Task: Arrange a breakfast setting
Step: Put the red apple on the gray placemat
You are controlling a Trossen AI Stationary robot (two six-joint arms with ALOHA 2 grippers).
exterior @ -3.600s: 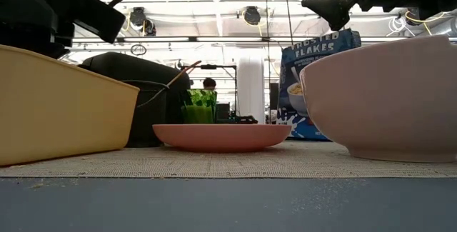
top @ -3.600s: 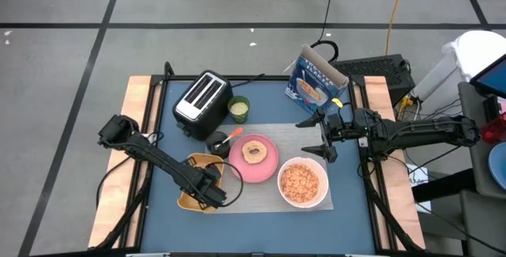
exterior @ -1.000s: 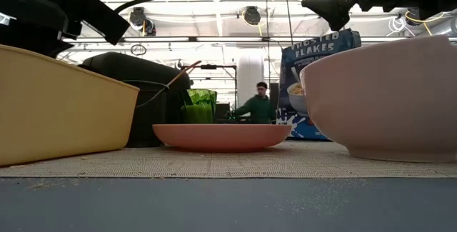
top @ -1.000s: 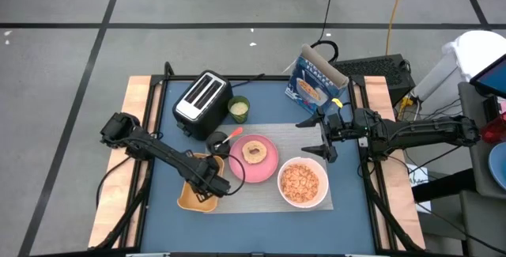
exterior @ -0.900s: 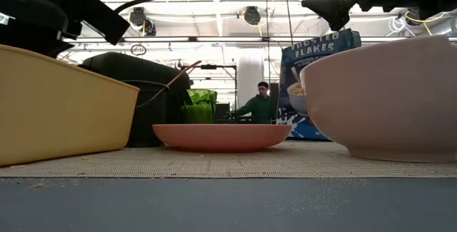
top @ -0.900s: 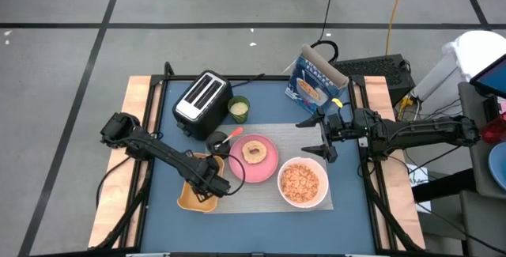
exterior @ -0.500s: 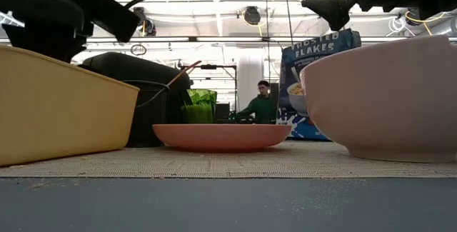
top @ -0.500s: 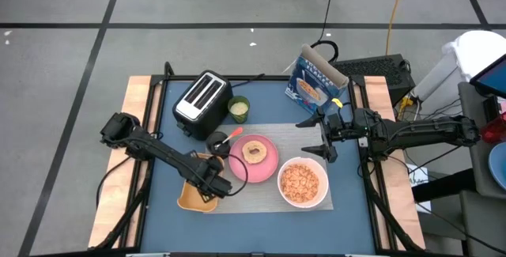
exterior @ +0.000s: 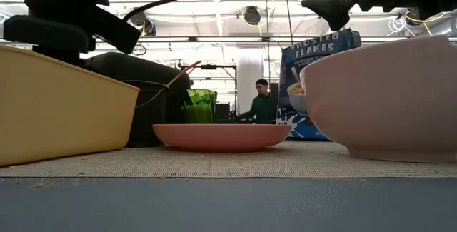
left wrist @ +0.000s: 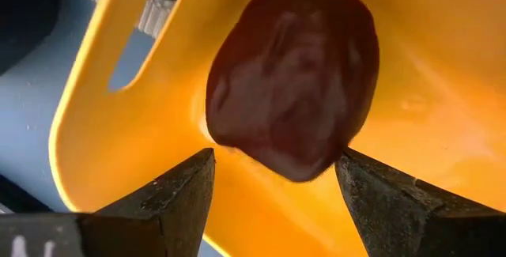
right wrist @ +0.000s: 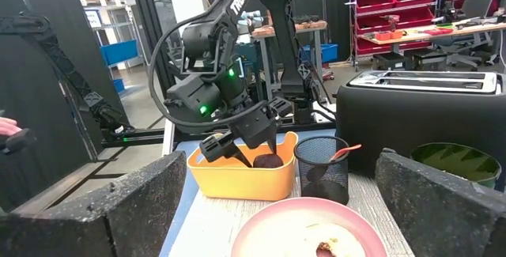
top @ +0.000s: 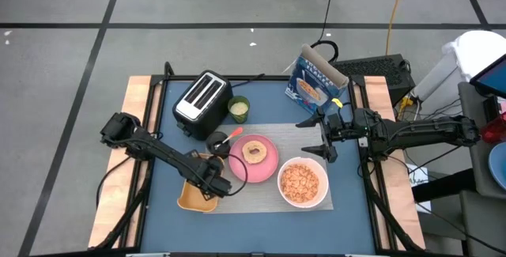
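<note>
A dark-red fruit [left wrist: 292, 75] lies on the floor of the yellow tray [top: 188, 200], which sits at the left end of the grey mat [top: 261, 196]. My left gripper [left wrist: 277, 186] is open and points down into the tray, one finger on each side of the fruit; it also shows in the high view [top: 217, 187]. The pink plate [top: 267, 167] holds the toasted bagel [top: 254, 151]. The white bowl [top: 323, 171] holds tan cereal [top: 300, 182]. The orange-handled spoon [top: 231, 136] stands in a dark mesh cup [top: 215, 141]. My right gripper [top: 305, 135] is open and waits above the mat's far right corner. My left gripper comes at the fruit from above, with its fingertips [left wrist: 198, 174] close beside the fruit's two sides. I cannot tell whether they touch it. The fruit rests on the tray floor.
The black-and-silver toaster [top: 202, 96] and a green cup [top: 239, 108] stand at the far left. A blue cereal box [top: 316, 79] stands at the far right. A person [exterior: 261, 103] shows in the room behind the table.
My left gripper has opened wider at the yellow tray. The fruit, plate and bowl have stayed in place.
</note>
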